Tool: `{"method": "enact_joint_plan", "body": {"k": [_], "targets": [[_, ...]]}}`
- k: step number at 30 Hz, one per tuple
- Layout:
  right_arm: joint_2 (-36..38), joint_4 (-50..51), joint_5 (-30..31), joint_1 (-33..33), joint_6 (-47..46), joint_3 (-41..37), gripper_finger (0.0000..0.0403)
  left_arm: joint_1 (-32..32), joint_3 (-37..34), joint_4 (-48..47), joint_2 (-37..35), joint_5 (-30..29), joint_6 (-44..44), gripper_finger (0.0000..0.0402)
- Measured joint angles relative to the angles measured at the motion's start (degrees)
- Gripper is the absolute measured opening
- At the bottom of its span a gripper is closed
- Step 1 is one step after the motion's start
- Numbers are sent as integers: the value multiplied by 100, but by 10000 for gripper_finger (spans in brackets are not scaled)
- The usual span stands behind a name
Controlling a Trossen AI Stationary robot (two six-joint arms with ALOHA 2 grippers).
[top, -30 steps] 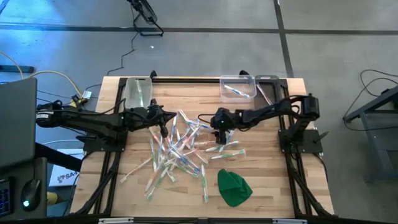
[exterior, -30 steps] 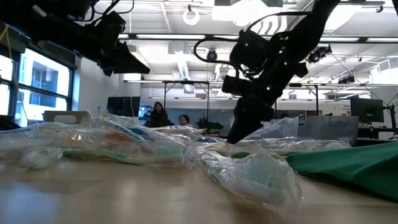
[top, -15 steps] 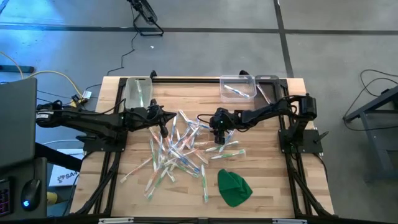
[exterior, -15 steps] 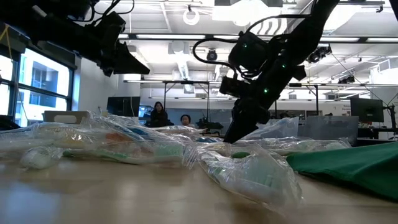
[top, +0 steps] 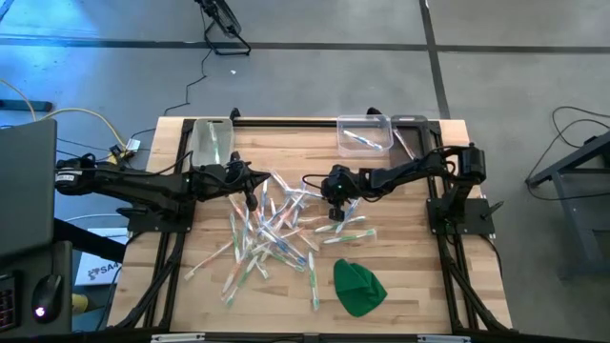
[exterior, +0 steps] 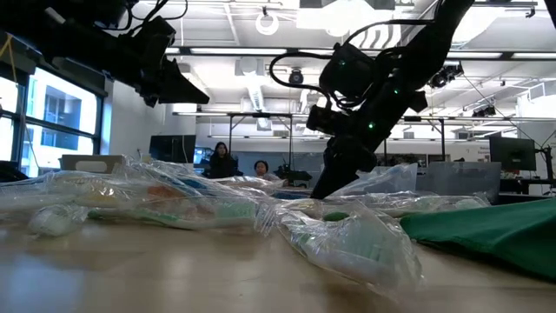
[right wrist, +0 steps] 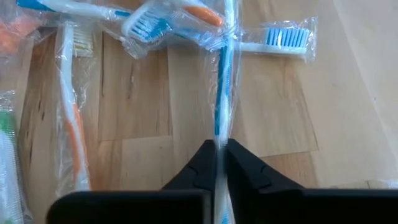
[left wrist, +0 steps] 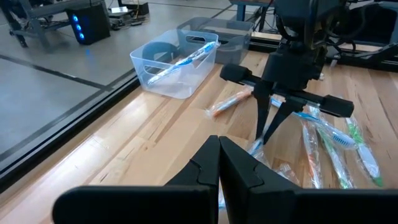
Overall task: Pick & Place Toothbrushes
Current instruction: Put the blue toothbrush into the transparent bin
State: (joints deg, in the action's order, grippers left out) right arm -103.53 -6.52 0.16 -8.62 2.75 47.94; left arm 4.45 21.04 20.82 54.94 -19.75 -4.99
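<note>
My right tool (right wrist: pixel 217 163) is down at the middle of the wooden desk (top: pixel 410 276), its two dark fingers pressed together on a wrapped blue toothbrush (right wrist: pixel 224 81) that lies flat among the others. My left tool (left wrist: pixel 219 163) hangs above the desk on the left side of the pile, fingers together, holding nothing. The toothbrushes (top: pixel 272 233), each in clear wrap, lie scattered across the desk's centre. A clear bin (top: pixel 364 134) at the far edge holds one blue toothbrush. A green cloth (top: pixel 358 287) lies near the front edge.
</note>
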Motion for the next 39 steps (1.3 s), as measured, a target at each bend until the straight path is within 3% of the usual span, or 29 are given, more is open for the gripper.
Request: {"method": "enact_joint_plan", "body": {"k": [9, 29, 39], "targets": [[553, 455, 602, 0, 4, 0, 8, 0, 0, -55, 2, 0, -4, 0], [3466, 2032, 2416, 0, -254, 0, 7, 2, -4, -154, 2, 3, -153, 0], [3996, 3210, 3062, -5, -602, 2, 7, 2, -4, -170, 2, 3, -153, 0]]}}
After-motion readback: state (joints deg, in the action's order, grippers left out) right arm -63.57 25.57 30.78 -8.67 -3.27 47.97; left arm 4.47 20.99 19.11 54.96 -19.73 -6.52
